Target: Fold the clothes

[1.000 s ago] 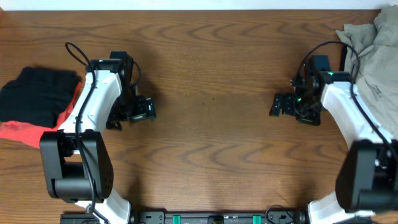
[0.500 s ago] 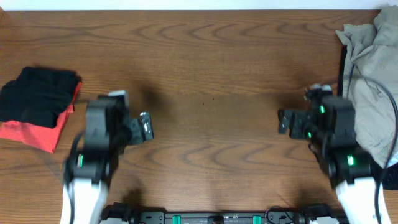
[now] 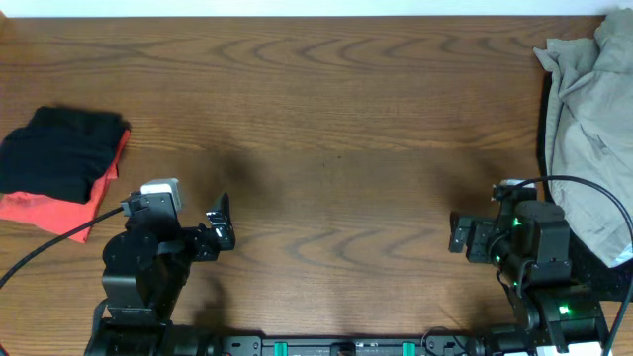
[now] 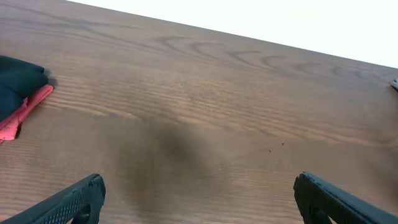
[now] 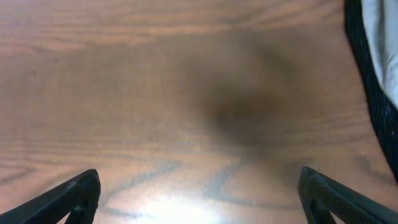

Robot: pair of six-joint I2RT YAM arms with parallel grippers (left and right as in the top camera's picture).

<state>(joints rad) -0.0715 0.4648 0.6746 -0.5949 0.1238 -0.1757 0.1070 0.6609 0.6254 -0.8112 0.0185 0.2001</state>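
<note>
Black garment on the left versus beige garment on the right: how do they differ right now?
The black garment is a compact folded bundle on the red tee; the beige garment sprawls loose and rumpled, covering more area. Both rest near side edges of the table, ungripped.

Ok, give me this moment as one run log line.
left gripper: open, empty | right gripper: open, empty | black garment: folded, on red tee, left side | beige garment: crumpled, right side
</note>
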